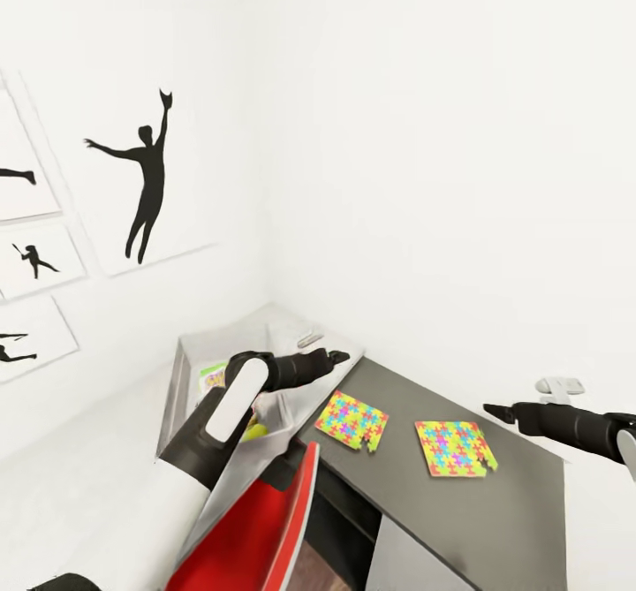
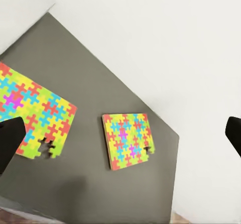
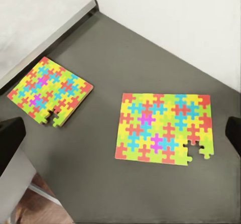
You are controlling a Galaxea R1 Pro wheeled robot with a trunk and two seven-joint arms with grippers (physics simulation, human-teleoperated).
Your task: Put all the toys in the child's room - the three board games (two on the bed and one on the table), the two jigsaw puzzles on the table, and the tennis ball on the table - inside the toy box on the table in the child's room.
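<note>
- Lying flat on the dark grey tabletop (image 1: 495, 503) are your two jigsaw puzzles: the near puzzle (image 1: 352, 420) sits close to the edge toward the toy box, the far puzzle (image 1: 455, 448) lies apart from it, further along the same surface. Each has a notch of missing pieces at one corner.
- The toy box (image 1: 190, 361) stands on the light grey section in the room corner. Inside it you can see a game box with a white-green cover (image 1: 212, 377) and something yellow-green (image 1: 254, 430), partly hidden by your left arm; what it is cannot be told.
- Your left gripper (image 1: 340, 358) hangs above the rim of the toy box, beside the near puzzle, touching nothing. In the left wrist view its fingers (image 2: 10, 138) stand wide apart and hold nothing.
- Your right gripper (image 1: 496, 412) hovers over the dark tabletop just beyond the far puzzle. In the right wrist view its fingers (image 3: 11, 138) are spread wide and empty.
- A red panel (image 1: 256, 529) shows below your left arm.
- Black silhouette pictures (image 1: 141, 176) hang on the white wall.
</note>
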